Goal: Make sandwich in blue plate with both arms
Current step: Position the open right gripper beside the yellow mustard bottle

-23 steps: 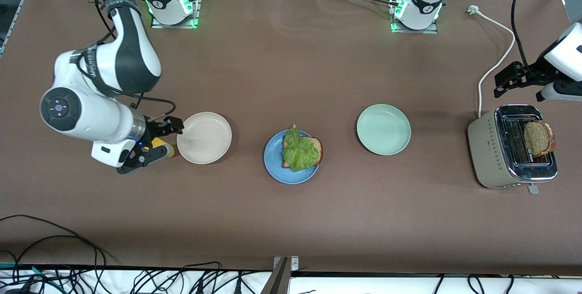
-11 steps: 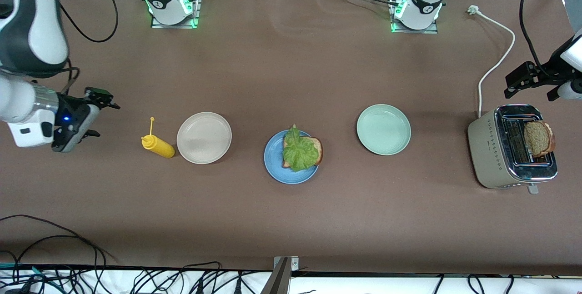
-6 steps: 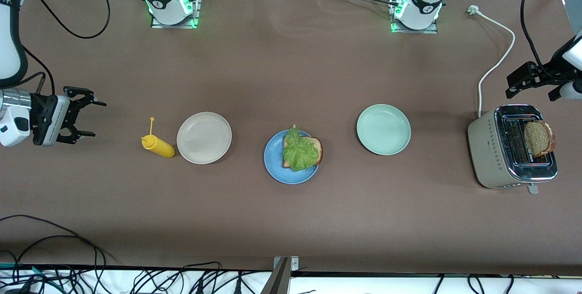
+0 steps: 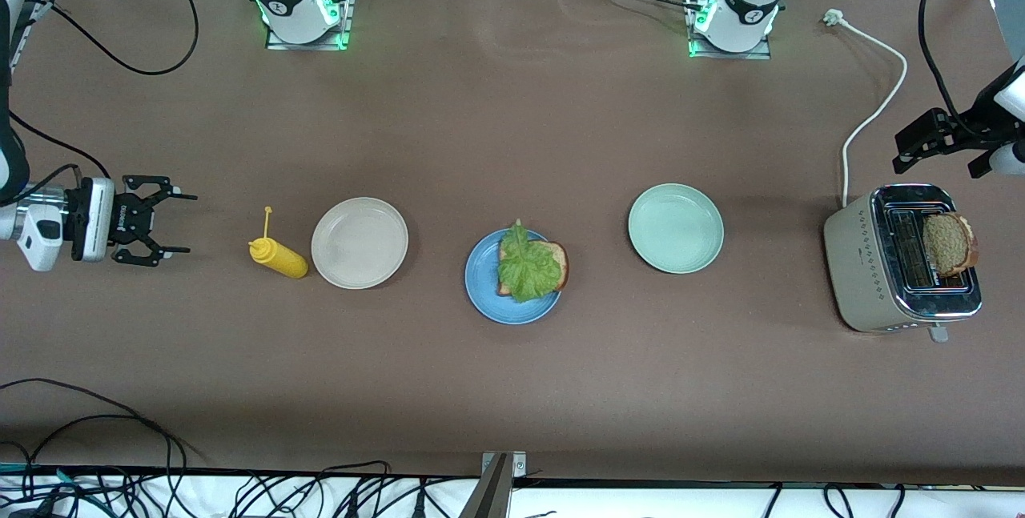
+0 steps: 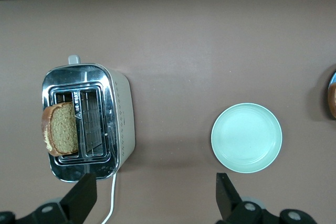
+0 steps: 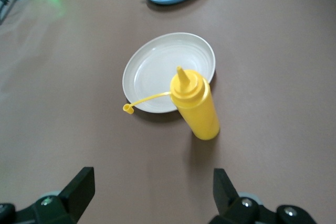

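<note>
Right gripper now off the yellow bottle, withdrawn tableward.

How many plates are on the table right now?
3, in a row: the beige plate beside the mustard bottle toward the right arm's end, the blue plate in the middle holding bread and lettuce, and the green plate toward the toaster.

A brown table fills the view, black cables along its near edge.

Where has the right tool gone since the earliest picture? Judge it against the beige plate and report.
Yes. The right tool, open and empty, has drawn away from the beige plate toward the right arm's end of the table, leaving the yellow bottle standing beside it.
</note>
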Robot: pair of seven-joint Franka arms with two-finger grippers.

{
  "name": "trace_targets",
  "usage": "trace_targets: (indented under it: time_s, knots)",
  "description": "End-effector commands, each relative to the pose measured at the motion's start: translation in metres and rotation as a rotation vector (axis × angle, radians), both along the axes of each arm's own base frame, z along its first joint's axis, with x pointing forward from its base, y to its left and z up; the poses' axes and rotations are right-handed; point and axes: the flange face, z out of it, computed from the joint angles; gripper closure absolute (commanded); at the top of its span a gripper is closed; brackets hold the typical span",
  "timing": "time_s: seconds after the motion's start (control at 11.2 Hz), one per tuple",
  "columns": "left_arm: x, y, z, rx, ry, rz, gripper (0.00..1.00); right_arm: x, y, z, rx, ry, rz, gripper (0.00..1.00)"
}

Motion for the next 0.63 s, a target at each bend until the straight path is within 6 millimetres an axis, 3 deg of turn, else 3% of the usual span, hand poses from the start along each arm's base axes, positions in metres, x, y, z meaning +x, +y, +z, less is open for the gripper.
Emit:
trace_targets:
  time_s: [0.0, 0.54]
  knots:
    - [0.002, 0.001, 0.007, -0.013, -0.012, -0.012, 0.0, -0.001, -0.004, -0.035, 0.17, -0.065, 0.053, 0.0]
    - [0.002, 0.005, 0.007, -0.014, -0.012, -0.005, 0.0, -0.005, -0.017, -0.111, 0.314, -0.193, 0.12, 0.0]
